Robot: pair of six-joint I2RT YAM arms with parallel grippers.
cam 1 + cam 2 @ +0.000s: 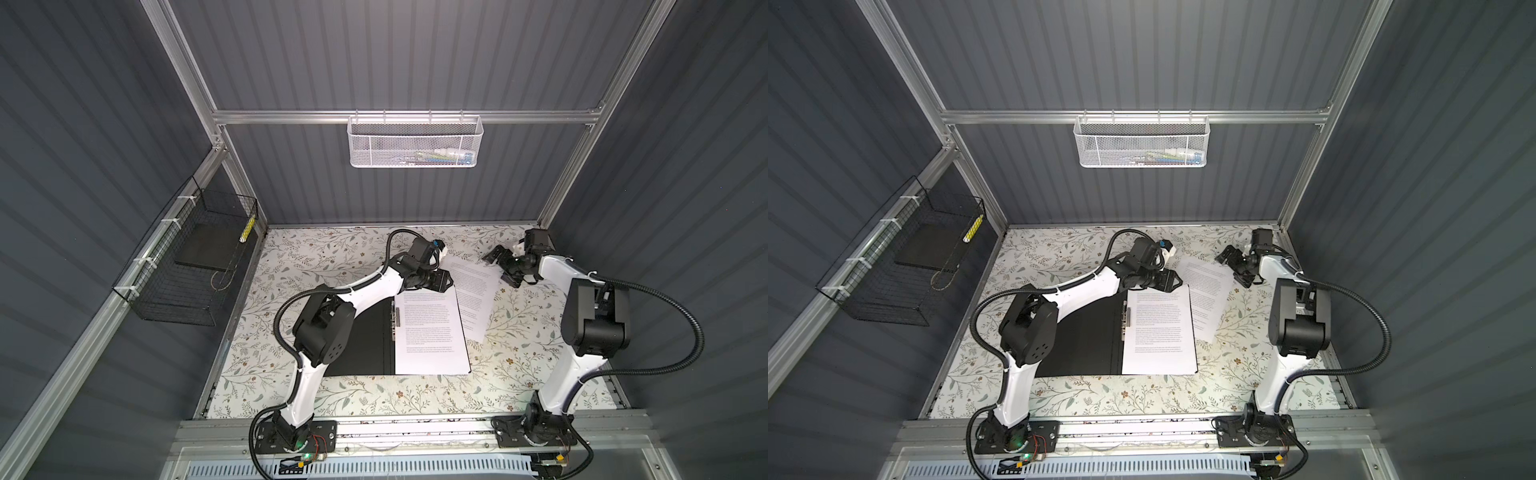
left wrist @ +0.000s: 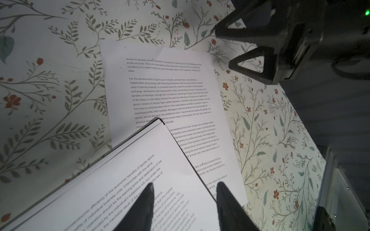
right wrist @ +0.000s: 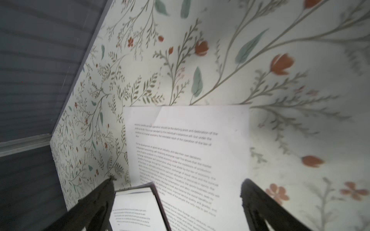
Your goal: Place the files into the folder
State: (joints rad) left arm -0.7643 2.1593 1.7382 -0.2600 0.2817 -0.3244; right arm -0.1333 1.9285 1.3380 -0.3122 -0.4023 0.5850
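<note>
The folder (image 1: 365, 340) (image 1: 1088, 336) lies open on the table, its black inside facing up and a metal clip at the spine. A stack of white printed files (image 1: 432, 332) (image 2: 120, 180) rests on its right half. One loose file sheet (image 1: 473, 291) (image 2: 160, 90) (image 3: 190, 150) lies askew on the table beside it, its near part tucked under the folder's far right corner. My left gripper (image 1: 444, 280) (image 2: 185, 185) hovers open over the far edge of the stack, holding nothing. My right gripper (image 1: 500, 268) (image 3: 178, 180) stands open above the loose sheet's far right edge.
The floral table top (image 1: 332, 257) is walled in by dark panels. A black wire basket (image 1: 187, 266) holding a dark flat slab (image 1: 208, 249) hangs on the left wall. A white mesh basket (image 1: 415, 141) hangs on the back rail.
</note>
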